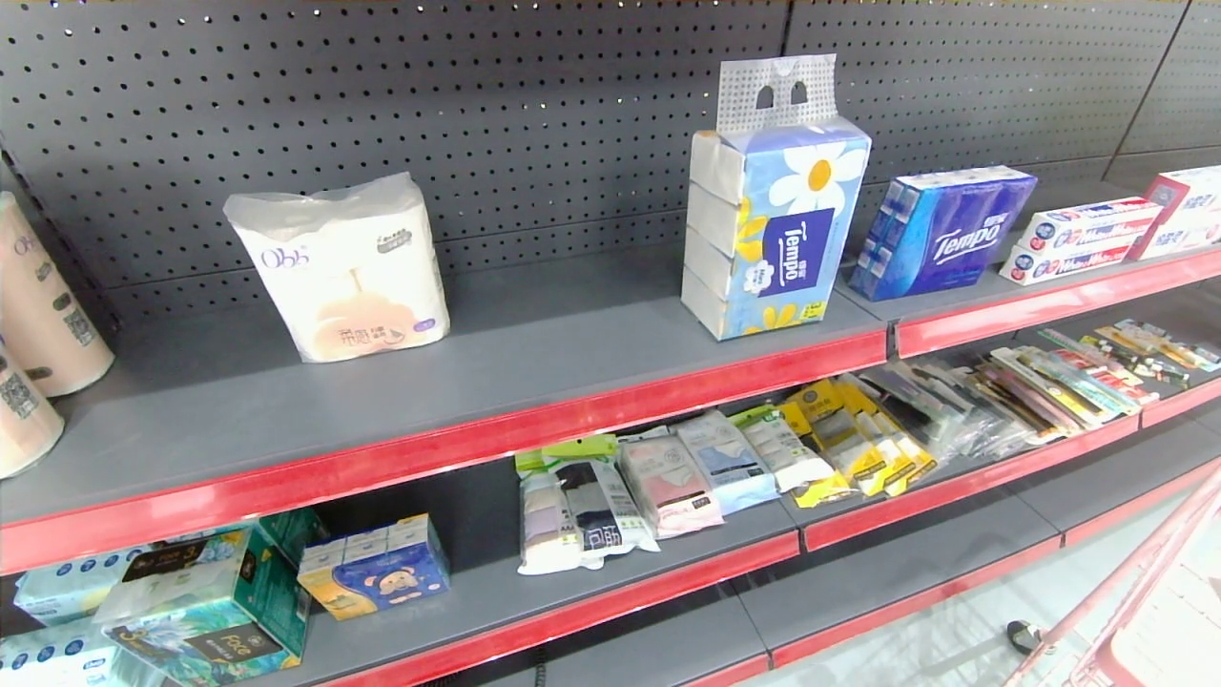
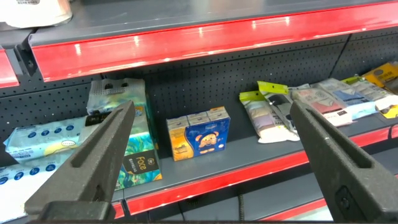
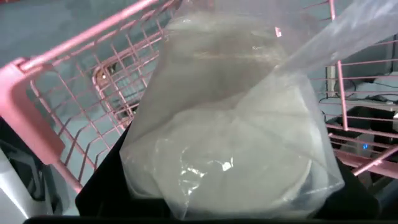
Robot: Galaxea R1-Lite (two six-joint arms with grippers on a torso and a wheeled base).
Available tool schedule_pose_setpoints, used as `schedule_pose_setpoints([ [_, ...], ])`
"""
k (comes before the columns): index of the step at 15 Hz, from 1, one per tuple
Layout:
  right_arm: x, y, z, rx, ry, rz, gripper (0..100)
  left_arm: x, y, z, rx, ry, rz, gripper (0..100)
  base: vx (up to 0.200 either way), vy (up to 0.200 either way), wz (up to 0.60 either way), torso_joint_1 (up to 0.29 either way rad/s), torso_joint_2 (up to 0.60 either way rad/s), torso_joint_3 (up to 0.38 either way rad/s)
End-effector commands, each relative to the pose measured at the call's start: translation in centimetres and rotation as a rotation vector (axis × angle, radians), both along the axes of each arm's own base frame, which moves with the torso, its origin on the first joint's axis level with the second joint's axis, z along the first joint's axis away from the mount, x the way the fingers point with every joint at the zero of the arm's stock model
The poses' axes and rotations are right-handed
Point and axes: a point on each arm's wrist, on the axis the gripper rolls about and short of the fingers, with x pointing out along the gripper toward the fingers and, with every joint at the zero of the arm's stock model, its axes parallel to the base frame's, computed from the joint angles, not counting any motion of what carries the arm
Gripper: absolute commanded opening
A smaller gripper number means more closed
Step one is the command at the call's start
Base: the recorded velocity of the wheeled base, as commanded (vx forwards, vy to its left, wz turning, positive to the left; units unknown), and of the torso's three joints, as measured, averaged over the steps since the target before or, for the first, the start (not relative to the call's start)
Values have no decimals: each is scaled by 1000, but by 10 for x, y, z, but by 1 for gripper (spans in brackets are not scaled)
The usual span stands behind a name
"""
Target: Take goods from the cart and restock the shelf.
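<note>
Grey metal shelf [image 1: 534, 334] with red edging runs across in front of me. Far to the left of the flowered tissue pack [image 1: 773, 229] stand pale paper rolls [image 1: 38, 296]. A white roll pack [image 1: 343, 272] sits upright between those rolls and the flowered pack. Just right of the flowered tissue pack sits a blue tissue pack [image 1: 940, 229], then toothpaste boxes [image 1: 1083, 239].

One board below and well left of the flowered tissue pack lie a green tissue box [image 1: 210, 601] and a small cartoon tissue pack [image 1: 377, 568]. The left hand [image 2: 211, 107] hangs in front of these two, its fingers [image 2: 99, 155] spread wide with nothing between them. Almost straight under the flowered tissue pack lie flat packets [image 1: 582, 510].

Low and far right of it stands the pink wire cart [image 1: 1135, 592]. Over that cart the right hand [image 3: 224, 193] is clamped on a clear plastic bag [image 3: 230, 124] of white goods. Its dark fingers [image 3: 102, 186] press the bag from both sides, above the cart's wire basket.
</note>
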Motion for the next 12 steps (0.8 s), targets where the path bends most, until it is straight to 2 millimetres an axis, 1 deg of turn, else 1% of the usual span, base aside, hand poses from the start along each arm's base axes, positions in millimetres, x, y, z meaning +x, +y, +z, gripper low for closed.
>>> schedule_pose_setpoints([
  [1, -3, 19, 33, -82, -91, -30, 0, 0, 0, 0, 0, 1, 1, 100, 0, 0, 0, 0, 0, 0],
  [3, -4, 36, 50, -95, -163, -88, 0, 0, 0, 0, 2, 1, 1, 100, 0, 0, 0, 0, 0, 0],
  [4, -4, 53, 60, -78, -239, -126, 0, 0, 0, 0, 0, 1, 1, 100, 0, 0, 0, 0, 0, 0],
  [7, -5, 95, 78, -4, -409, -171, 0, 0, 0, 0, 0, 1, 1, 100, 0, 0, 0, 0, 0, 0],
  [8, -6, 102, 80, 7, -430, -169, 0, 0, 0, 0, 0, 1, 1, 100, 0, 0, 0, 0, 0, 0],
  [9, -15, 122, 84, 8, -478, -152, 0, 0, 0, 0, 0, 1, 1, 100, 0, 0, 0, 0, 0, 0],
  [10, -16, 126, 84, 7, -484, -142, 0, 0, 0, 0, 0, 1, 1, 100, 0, 0, 0, 0, 0, 0],
  [12, -31, 161, 91, 61, -586, -13, 0, 0, 0, 0, 0, 1, 1, 100, 0, 0, 0, 0, 0, 0],
])
